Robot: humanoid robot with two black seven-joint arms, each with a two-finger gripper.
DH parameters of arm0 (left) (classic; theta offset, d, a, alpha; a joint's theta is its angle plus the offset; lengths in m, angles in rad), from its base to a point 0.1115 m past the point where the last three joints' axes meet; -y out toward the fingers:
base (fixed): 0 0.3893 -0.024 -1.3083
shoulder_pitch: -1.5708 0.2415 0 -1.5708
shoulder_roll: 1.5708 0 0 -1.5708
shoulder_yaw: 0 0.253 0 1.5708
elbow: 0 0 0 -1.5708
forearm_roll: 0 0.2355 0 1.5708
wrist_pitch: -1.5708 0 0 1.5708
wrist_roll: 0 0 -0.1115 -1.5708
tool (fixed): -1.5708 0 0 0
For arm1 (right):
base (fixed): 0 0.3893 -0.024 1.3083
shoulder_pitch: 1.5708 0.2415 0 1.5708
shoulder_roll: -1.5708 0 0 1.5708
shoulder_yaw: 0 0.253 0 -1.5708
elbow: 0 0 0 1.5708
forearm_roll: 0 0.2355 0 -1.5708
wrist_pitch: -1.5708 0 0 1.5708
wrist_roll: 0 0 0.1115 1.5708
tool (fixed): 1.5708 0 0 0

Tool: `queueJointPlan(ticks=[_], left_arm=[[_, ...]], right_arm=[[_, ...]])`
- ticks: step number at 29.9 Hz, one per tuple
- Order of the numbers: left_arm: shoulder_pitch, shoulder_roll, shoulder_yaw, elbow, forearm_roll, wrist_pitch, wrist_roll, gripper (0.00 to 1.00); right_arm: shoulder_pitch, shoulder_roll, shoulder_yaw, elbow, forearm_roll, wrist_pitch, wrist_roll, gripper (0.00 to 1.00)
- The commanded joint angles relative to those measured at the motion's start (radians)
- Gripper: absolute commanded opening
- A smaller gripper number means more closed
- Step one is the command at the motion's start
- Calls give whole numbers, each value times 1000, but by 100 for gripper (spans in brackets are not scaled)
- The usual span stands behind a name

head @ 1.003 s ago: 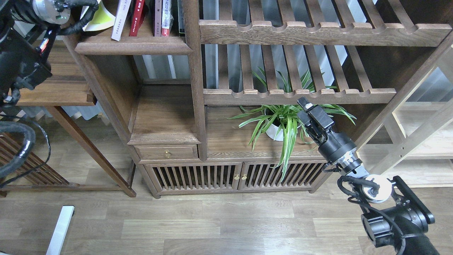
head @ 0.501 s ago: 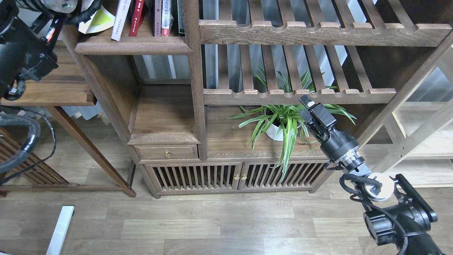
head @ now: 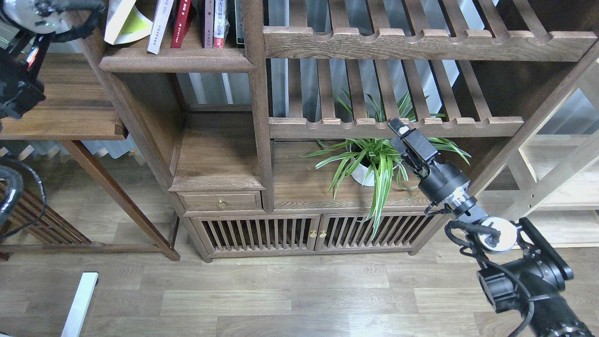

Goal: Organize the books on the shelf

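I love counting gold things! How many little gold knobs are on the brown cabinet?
3. One knob sits on the small drawer on the left. Two more, one and another, sit side by side where the slatted doors meet. None seem hidden.

Floor (head: 290,299): grey-brown wood-look planks. Dark-brown wooden cabinet (head: 220,154) fills the far side; two slatted racks (head: 421,44) with scalloped front rails sit upper right. A small drawer (head: 221,202) has a brass knob; below it, slatted double doors (head: 313,232). Potted spider plant (head: 369,164) at centre. Pale light-wood shelving (head: 557,187) far right; dark side table (head: 70,107) left. Light even.
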State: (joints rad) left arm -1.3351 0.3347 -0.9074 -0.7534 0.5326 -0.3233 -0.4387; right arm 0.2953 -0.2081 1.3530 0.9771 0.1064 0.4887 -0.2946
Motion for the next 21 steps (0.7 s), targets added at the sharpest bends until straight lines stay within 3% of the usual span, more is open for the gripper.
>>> queueJointPlan(ticks=[1, 3, 11, 21], left_arm=[[40, 1, -1, -10, -3, -118, -46, 99], [62, -11, -2, -18, -25, -165, -50, 99], [149, -95, -1, -79, -117, -165, -50, 99], [350, -147, 2, -309, -118, -165, -50, 99]], right_arm=[[25, 7, 0, 3, -57, 0, 0, 99], [30, 10, 0, 8, -68, 0, 0, 99], [59, 33, -2, 9, -128, 0, -1, 99], [71, 183, 6, 40, -312, 0, -1, 99]])
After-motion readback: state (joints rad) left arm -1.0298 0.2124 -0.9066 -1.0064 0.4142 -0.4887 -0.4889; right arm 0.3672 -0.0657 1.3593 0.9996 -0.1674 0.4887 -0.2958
